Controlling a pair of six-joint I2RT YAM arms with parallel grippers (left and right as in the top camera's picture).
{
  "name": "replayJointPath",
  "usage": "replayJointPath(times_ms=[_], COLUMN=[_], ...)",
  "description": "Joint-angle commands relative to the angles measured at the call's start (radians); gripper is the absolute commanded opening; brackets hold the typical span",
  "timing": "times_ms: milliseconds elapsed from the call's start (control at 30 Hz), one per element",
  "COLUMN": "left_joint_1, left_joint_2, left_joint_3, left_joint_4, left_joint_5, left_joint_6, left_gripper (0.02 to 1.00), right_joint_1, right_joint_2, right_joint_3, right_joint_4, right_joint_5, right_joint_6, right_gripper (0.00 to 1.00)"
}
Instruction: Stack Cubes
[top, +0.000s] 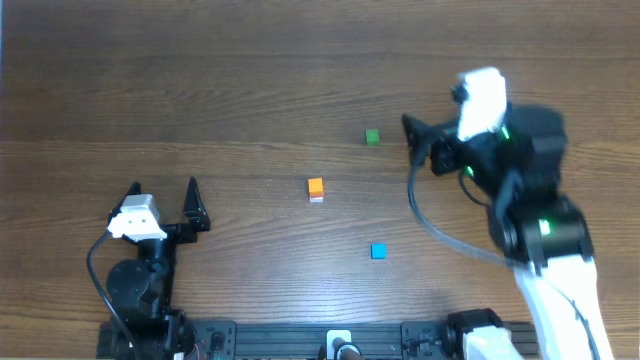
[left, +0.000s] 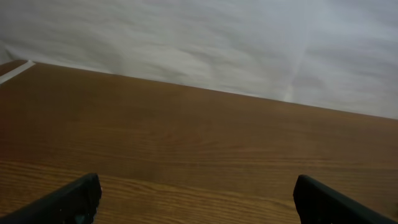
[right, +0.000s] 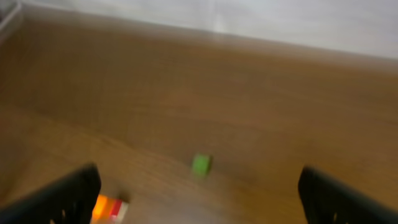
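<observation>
Three groups of small cubes lie on the wooden table. A green cube sits alone at the back right of centre. Near the middle is an orange cube stacked on top of red and white ones. A blue cube lies closer to the front. My right gripper is open, just right of the green cube and pointing at it, holding nothing. My left gripper is open at the front left, far from every cube.
A pale wall rises behind the table's far edge. A black cable loops off the right arm over the table. The arms' mounting rail runs along the front edge.
</observation>
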Motion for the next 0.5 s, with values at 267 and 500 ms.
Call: replayJointPath(times_ms=[267, 500], left_joint_1=[0.005, 0.005], left_joint_2=[-0.007, -0.007], left_joint_3=[-0.004, -0.004], left_joint_4=[-0.001, 0.0], left_joint_5=[0.01, 0.01], left_joint_6=[0.015, 0.015], left_gripper=[1.0, 1.0], right_joint_1=[0.108, 0.175], right_joint_2=[0.522, 0.71], right_joint_3=[0.256, 0.256], right_joint_4=[-0.167, -0.17], right_joint_5=[0.05, 0.106], right_joint_6=[0.173, 0.267], right_gripper=[0.993, 0.991])
